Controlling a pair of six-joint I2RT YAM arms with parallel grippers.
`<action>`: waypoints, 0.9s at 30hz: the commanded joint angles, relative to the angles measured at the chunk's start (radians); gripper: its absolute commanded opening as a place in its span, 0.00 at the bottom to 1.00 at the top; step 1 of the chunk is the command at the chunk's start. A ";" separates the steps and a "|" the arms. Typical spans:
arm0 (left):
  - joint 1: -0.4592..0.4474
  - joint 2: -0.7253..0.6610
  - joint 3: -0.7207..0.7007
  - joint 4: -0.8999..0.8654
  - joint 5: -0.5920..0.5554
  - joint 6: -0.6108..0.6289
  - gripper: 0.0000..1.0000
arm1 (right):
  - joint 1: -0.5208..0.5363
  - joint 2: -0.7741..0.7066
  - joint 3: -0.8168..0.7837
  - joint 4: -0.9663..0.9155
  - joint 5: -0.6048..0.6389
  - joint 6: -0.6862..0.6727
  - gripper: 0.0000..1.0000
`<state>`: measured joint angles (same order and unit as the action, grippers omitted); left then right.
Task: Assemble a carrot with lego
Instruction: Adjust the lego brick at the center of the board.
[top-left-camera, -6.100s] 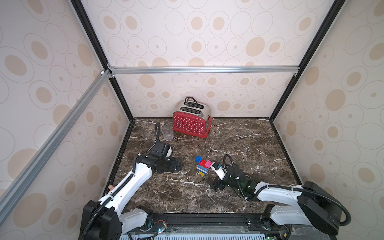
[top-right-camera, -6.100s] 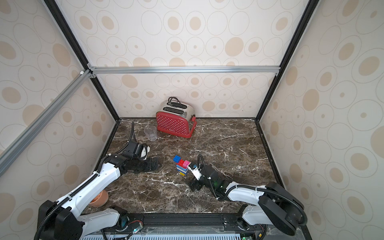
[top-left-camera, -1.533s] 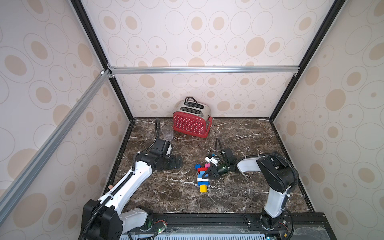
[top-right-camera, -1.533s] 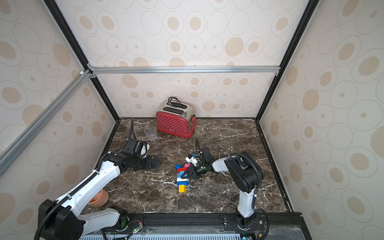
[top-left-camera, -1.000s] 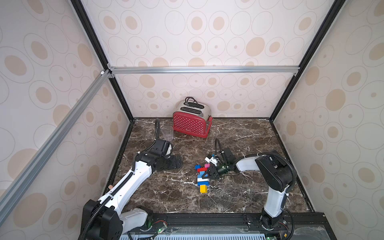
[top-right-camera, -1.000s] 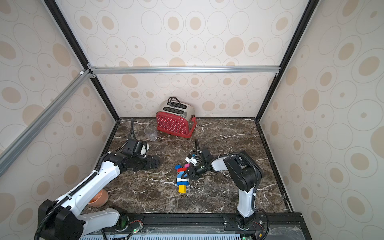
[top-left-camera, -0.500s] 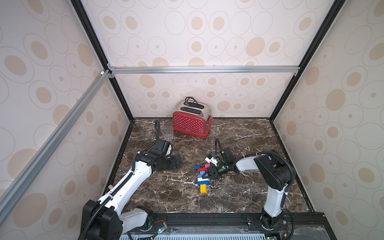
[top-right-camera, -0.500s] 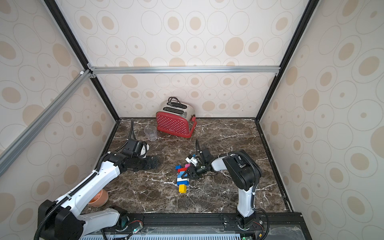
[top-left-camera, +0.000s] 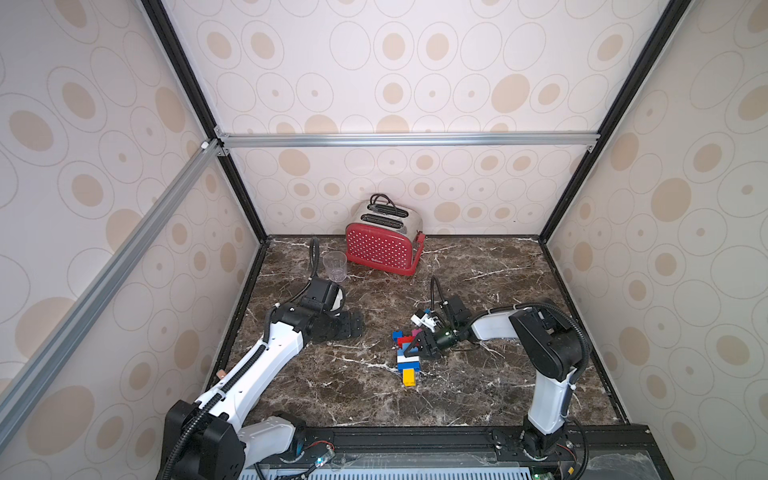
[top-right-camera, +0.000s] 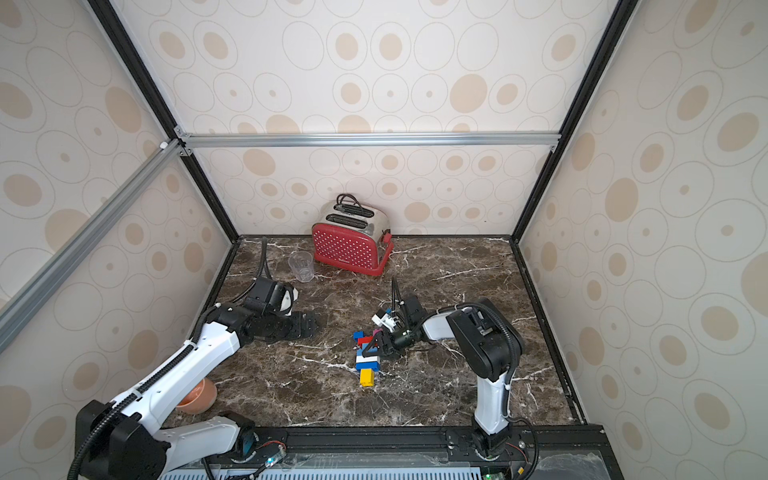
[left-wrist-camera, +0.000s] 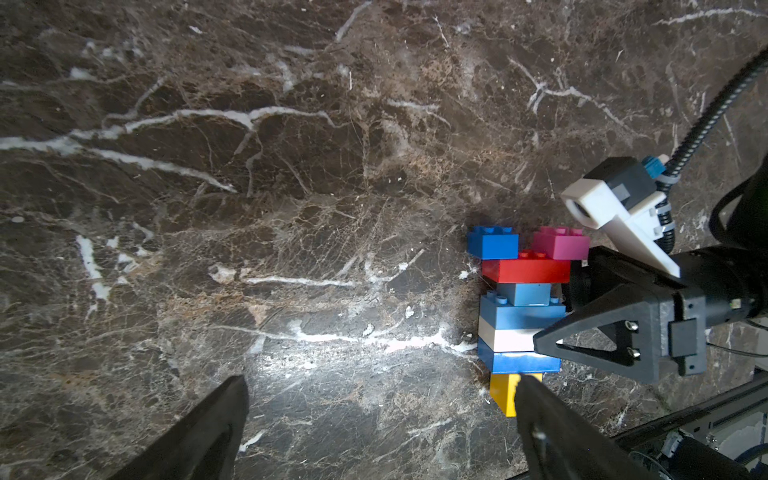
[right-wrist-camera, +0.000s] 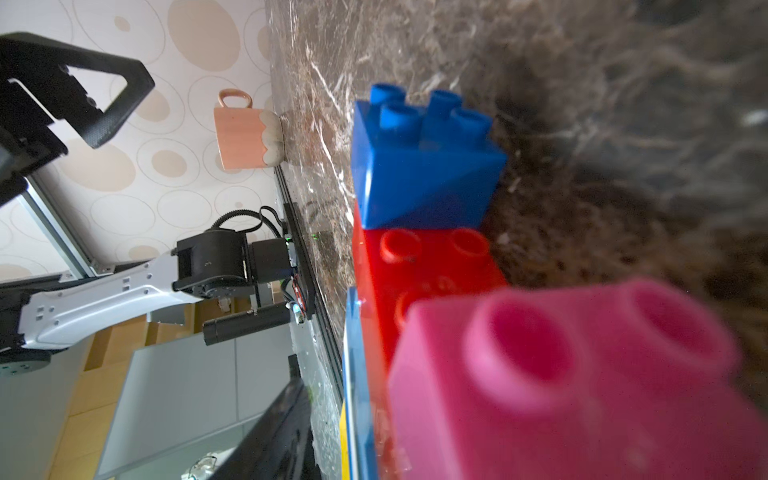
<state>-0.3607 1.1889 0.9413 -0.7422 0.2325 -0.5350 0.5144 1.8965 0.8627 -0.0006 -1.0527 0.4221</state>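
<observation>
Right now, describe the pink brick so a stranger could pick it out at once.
Start at the red toaster against the back wall and come forward to the stack of bricks lying on the marble table. At its wide end, two small bricks sit side by side on the red brick. Take the pink brick nearest the right claw; the blue brick is its neighbour.

Pink brick (right-wrist-camera: 561, 382) blurred, edge-cropped in the right wrist view; yellow tip (left-wrist-camera: 500, 390) half behind left fingers (left-wrist-camera: 552, 428).
</observation>
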 joint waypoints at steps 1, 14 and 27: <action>0.008 -0.019 0.047 -0.026 -0.018 0.010 0.99 | -0.013 -0.022 0.008 -0.166 0.085 -0.071 0.63; 0.008 -0.022 0.047 -0.023 -0.022 0.000 0.99 | -0.012 -0.067 0.096 -0.594 0.376 -0.192 0.75; 0.009 0.020 0.029 0.023 -0.225 0.043 0.99 | -0.014 -0.241 0.074 -0.607 0.564 -0.161 0.80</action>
<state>-0.3607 1.2068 0.9527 -0.7330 0.1379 -0.5301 0.5098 1.7199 0.9550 -0.5632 -0.6487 0.2569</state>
